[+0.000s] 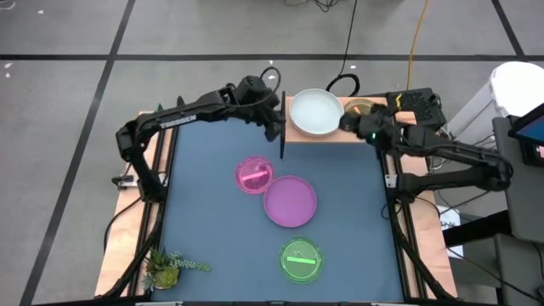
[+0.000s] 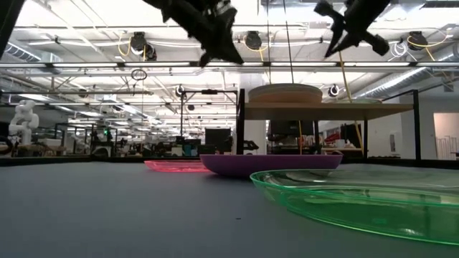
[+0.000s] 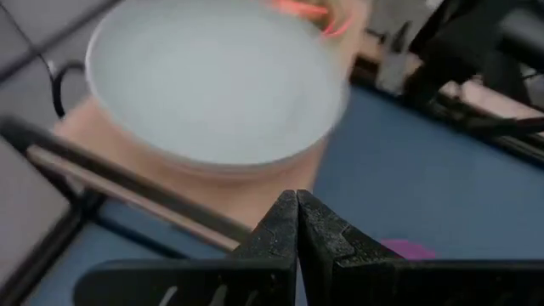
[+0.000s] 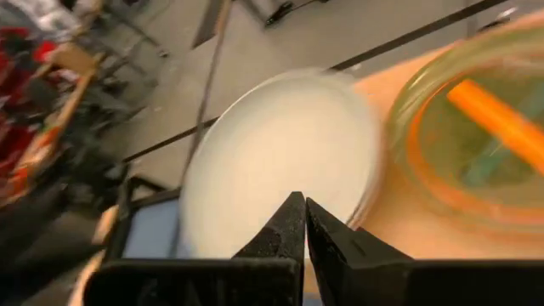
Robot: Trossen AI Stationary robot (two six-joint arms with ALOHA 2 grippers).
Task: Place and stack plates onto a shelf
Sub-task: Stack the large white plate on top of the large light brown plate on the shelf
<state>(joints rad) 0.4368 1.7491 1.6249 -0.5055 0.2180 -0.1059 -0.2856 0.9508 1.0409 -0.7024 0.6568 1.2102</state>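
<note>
Two dark jointed arms, white lettering on left arm (image 1: 183, 119), green light on right arm (image 1: 371, 136)

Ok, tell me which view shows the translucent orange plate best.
The right wrist view: the orange plate fills its side, centre bar plain, sitting on the shelf beside the white plate. The high view shows a sliver behind the right gripper; the left wrist view a blurred edge; the low view none.

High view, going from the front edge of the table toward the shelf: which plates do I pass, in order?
Green plate → purple plate → pink plate → white plate on the shelf.
</note>
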